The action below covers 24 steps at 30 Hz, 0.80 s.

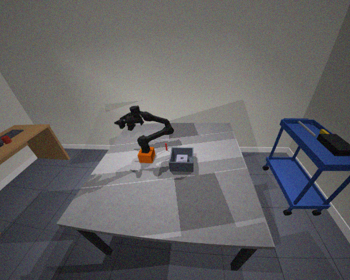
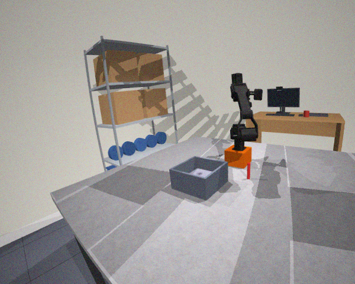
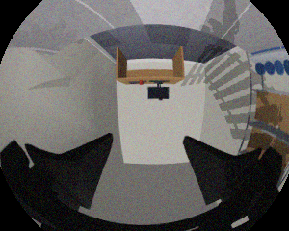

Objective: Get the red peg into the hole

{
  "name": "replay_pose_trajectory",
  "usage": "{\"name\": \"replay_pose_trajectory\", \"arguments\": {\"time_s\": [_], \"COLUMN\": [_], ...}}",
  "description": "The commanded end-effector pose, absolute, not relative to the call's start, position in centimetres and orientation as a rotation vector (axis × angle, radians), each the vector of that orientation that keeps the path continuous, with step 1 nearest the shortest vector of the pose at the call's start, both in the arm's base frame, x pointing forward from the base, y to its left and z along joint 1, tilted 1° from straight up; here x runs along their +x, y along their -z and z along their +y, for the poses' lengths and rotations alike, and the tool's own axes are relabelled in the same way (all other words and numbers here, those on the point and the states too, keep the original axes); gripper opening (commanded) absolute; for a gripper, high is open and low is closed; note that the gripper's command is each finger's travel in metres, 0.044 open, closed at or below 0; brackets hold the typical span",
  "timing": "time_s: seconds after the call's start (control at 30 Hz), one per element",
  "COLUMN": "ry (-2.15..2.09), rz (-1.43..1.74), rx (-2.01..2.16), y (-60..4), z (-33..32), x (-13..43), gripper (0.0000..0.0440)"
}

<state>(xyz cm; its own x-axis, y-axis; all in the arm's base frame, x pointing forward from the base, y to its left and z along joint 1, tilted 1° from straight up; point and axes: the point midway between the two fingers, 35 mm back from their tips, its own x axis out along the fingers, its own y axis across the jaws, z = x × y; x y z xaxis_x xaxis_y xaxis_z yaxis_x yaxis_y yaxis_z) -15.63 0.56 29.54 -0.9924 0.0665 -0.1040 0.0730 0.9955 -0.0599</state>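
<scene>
open tool (image 1: 118, 122) (image 3: 149, 139) raised, arm (image 1: 155, 119) (image 2: 244, 103) folded back

A pale grey table (image 1: 133, 207) (image 2: 177, 238), crossed by darker patches and thin white lines, carries an orange block (image 1: 146, 156) (image 2: 237, 157) with the arm's foot on it. Just beside the block a red peg (image 1: 166, 147) (image 2: 248, 171) stands upright, and near both sits an open grey-blue box (image 1: 181, 167) (image 2: 188, 183)

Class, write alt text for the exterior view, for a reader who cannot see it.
A red peg stands upright beside an open grey box with a pale, holed plate inside. Behind, a black arm rises from an orange base.
</scene>
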Motion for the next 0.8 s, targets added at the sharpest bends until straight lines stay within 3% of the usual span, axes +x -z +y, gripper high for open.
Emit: {"name": "replay_pose_trajectory", "arguments": {"time_s": [0.0,0.1,0.77], "ry": [0.119,0.199,0.726], "rz": [3.026,2.978,2.434], "rx": [0.089,0.021,-0.26], "y": [-29.3,-28.4,-22.1], "z": [0.4,-0.6,-9.1], "x": [-15.6,-15.7,-14.1], "gripper": [0.0415,0.044,0.044]}}
